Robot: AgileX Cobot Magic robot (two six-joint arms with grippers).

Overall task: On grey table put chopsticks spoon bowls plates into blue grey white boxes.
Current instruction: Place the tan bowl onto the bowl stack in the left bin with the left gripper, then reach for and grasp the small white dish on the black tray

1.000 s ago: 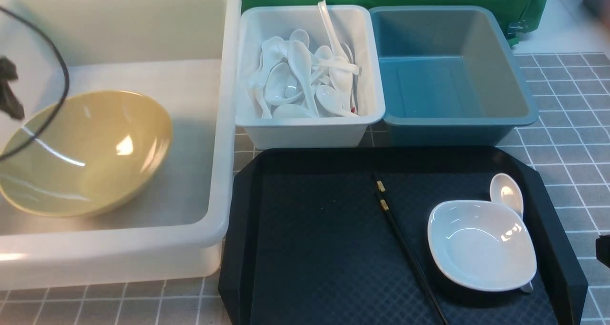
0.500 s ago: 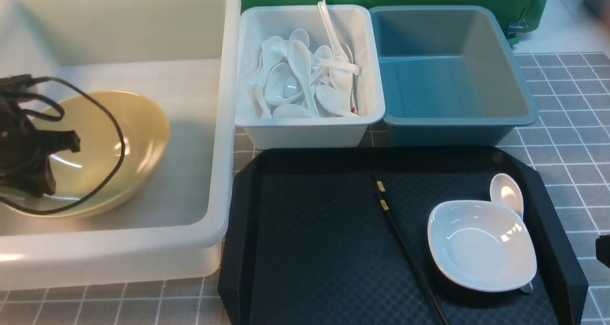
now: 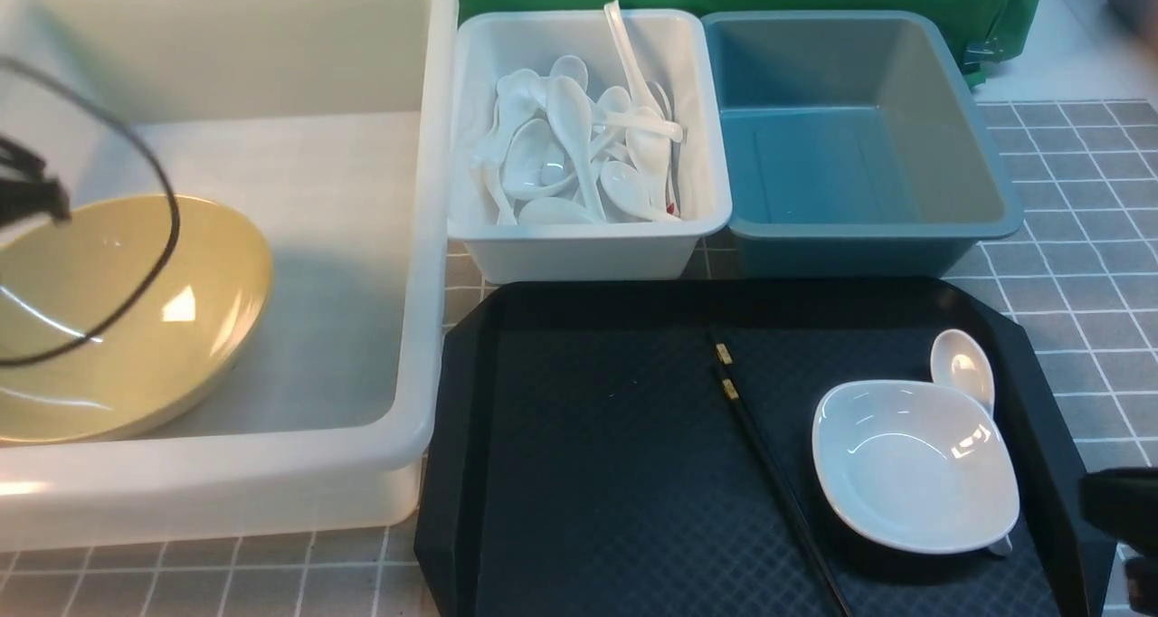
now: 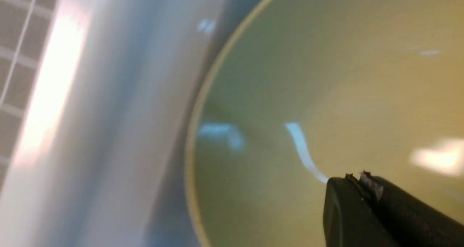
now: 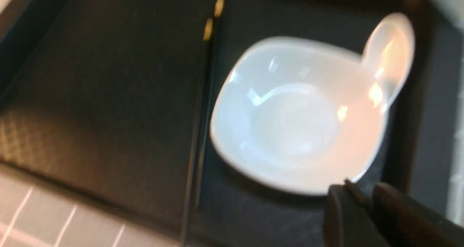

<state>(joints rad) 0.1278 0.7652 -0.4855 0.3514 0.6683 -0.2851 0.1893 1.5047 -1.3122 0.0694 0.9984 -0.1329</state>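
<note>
A yellow bowl point(image 3: 136, 327) lies tilted in the large white box point(image 3: 425, 237). My left gripper point(image 4: 357, 176) hovers over the bowl's inside point(image 4: 326, 76), shut and empty; in the front view its cable and a dark part of it show at the left edge. A white dish point(image 3: 914, 463), a white spoon point(image 3: 963, 364) and black chopsticks point(image 3: 769, 472) lie on the black tray point(image 3: 588, 463). My right gripper point(image 5: 357, 189) is slightly open and empty just beside the dish's near rim point(image 5: 297, 116). The spoon point(image 5: 389, 51) lies partly under the dish's far corner.
A small white box point(image 3: 588, 246) holds several white spoons point(image 3: 579, 147). A blue-grey box point(image 3: 850, 165) stands next to it, with nothing in it. The right arm point(image 3: 1122, 508) shows at the front view's right edge. A green cloth hangs behind the boxes.
The yellow bowl has slid left and toward the front of the white box. My left gripper has pulled back toward the left edge. My right arm has come further into view.
</note>
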